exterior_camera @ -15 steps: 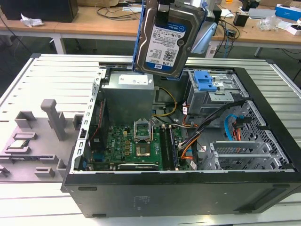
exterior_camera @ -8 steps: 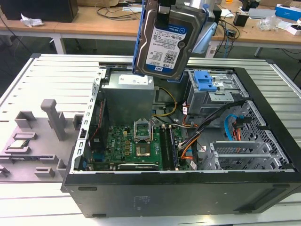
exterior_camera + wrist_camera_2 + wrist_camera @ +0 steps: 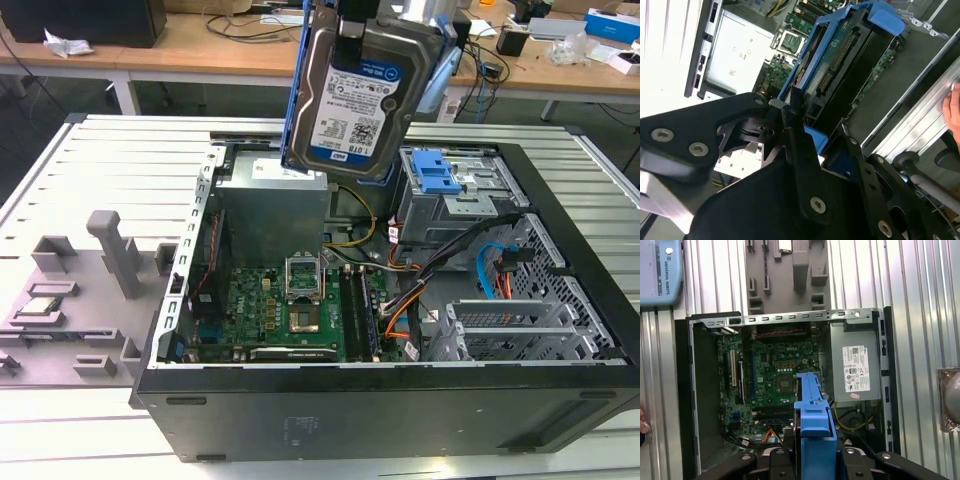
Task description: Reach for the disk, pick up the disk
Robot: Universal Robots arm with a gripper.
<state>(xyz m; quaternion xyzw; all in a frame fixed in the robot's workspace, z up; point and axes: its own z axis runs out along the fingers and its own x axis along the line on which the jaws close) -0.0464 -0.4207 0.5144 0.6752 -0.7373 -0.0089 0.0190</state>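
Left of the computer case lies a grey moulded tray. Above the case's middle the disk hangs clear and tilted, with the gripper clamped on its top end. A firm hold and a straight lift look best, away from the cables and the drive cage in the case's right part.

Pale wooden tables are running along the back of the room, carrying loose cables and a black box, with dark floor showing beneath. Up front, even light is falling across the ribbed silver counter.
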